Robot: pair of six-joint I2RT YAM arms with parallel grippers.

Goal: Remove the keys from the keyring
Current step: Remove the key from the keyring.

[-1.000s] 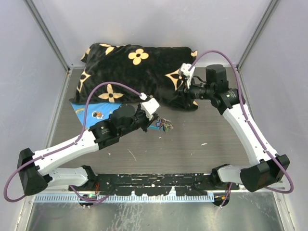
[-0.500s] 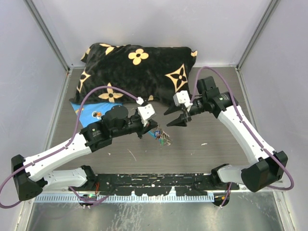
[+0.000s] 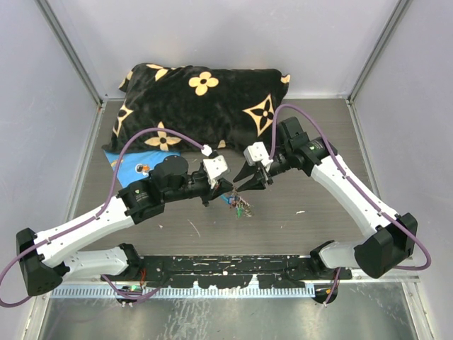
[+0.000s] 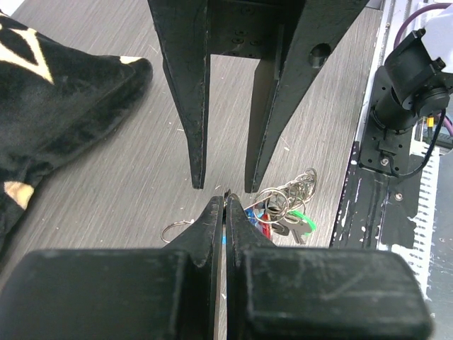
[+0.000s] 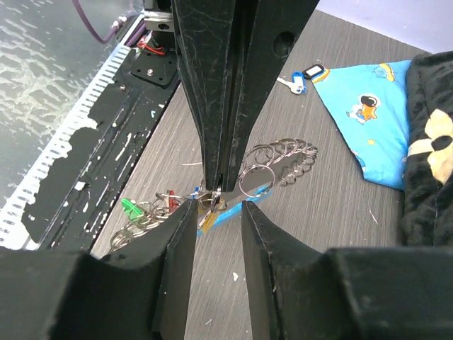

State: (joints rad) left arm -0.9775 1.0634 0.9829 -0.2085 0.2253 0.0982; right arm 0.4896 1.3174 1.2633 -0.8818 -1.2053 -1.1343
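**Operator:** What is different from a second ago?

**Spotter:** Your right claw [image 4: 225, 188] has left the pillow [image 3: 202, 99] and swung in over the middle of the worktop [image 3: 304, 227]. It now faces your left claw [image 5: 214, 185] tip to tip. Its fingers are apart, one on either side of the left's tips, and I see them gripping nothing.

**Operator:** And the left?

**Spotter:** Its fingers are pressed together on a thin link of the keyring [image 5: 279, 157], right at the tips. It has also drawn the bunch a little toward the near edge.

**Operator:** Where does everything lie?

**Spotter:** The grey rings trail away from the pinch, and the light-blue section sits just beside it. The keys [image 4: 283, 219] cluster just beside your left tips, with red and green heads showing (the others are too small to sort). I cannot tell whether they hang free or rest on the worktop.

**Operator:** So where does that leave me?

**Spotter:** I judge the approach is done, but there are still keys on the ring. You have one claw anchoring the ring and the other placed to close. The next move calls for a fine pinch just beside the left's hold. Each key is far smaller than a finger, so you could catch the whole bunch or tug the ring out of the left's grip.
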